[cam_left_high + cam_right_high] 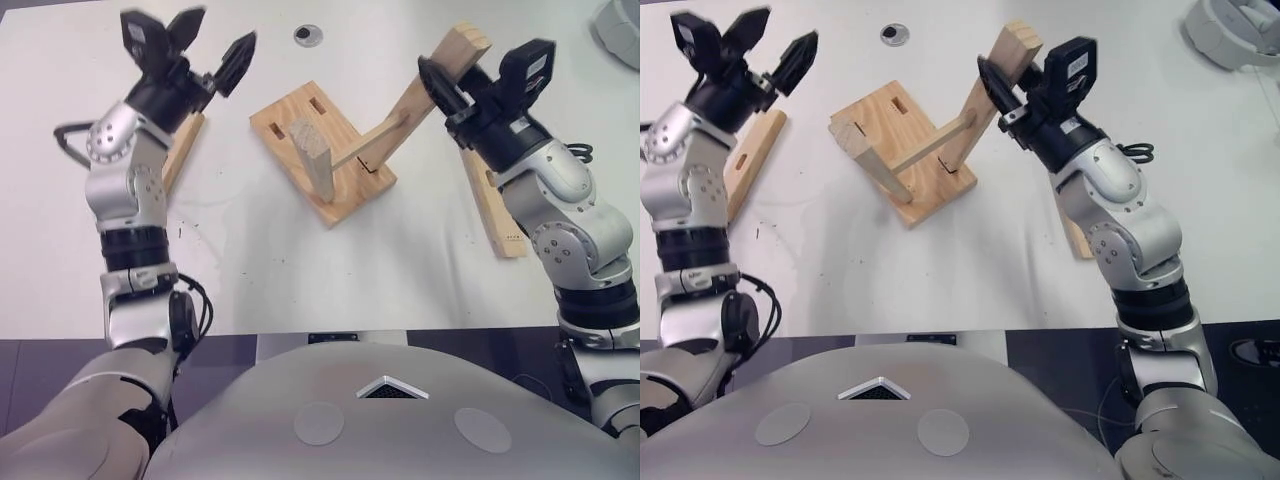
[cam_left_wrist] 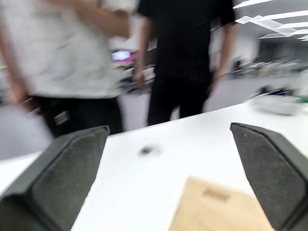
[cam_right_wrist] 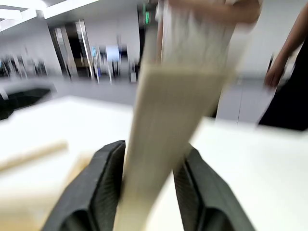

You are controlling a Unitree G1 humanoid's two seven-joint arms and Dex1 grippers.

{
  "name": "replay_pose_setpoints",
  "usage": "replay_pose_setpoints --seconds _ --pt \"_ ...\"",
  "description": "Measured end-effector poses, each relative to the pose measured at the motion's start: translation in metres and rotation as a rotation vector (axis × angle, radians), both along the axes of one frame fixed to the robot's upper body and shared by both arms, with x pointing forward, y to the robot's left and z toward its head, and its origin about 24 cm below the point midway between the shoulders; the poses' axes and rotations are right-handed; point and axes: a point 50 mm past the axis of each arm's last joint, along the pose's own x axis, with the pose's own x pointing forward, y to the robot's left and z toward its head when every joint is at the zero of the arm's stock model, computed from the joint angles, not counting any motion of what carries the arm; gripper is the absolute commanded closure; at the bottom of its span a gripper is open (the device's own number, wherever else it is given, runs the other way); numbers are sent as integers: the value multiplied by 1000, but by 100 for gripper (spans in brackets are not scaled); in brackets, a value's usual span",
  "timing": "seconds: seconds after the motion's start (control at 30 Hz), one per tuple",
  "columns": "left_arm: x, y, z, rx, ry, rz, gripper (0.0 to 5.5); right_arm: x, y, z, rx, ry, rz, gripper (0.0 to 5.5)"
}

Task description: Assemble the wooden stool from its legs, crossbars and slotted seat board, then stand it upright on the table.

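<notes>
Letting go of a tilted leg (image 1: 400, 122) near its top, the right gripper (image 3: 151, 155) hovers

From where I stand, the seat board (image 1: 330, 130) and the leg (image 1: 412, 100) above it are pale bare grainy wood, the desk (image 1: 300, 280) smooth matt white, the left jaws' pads (image 2: 62, 178) rough matt black.

Left arm (image 1: 125, 190) raised, jaws spread; right arm (image 1: 570, 210) jaws opening.

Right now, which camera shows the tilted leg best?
Left eye view: the leg shows end to end, tilted, in the right gripper. Right eye view shows likewise; right wrist view, a blurred close-up between fingers.
</notes>
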Motion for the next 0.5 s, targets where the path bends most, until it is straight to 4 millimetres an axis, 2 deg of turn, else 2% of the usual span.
replay_pose_setpoints --seconds 0.03,0.1,0.13,0.23,0.33,0.4,0.5 --pt "-6 7 -11 24 40 67 85 -3 -2 -3 -2 13 -5 314" --pt "-28 18 -37 119 131 198 85 -21 -13 -44 -69 241 -60 268" --pt "-32 19 -42 131 149 213 85 -22 -15 -47 -73 255 -66 253" --pt "-36 8 -44 197 155 206 85 -21 -29 -25 -56 160 -65 245" --pt "-50 -6 -59 255 209 159 85 -37 -62 -25 -165 165 -53 245" --pt "-51 -13 -64 256 241 142 85 -31 -70 -30 -269 153 -49 245" --pt "-45 -30 -82 329 342 59 85 11 -60 -61 -509 129 15 245"
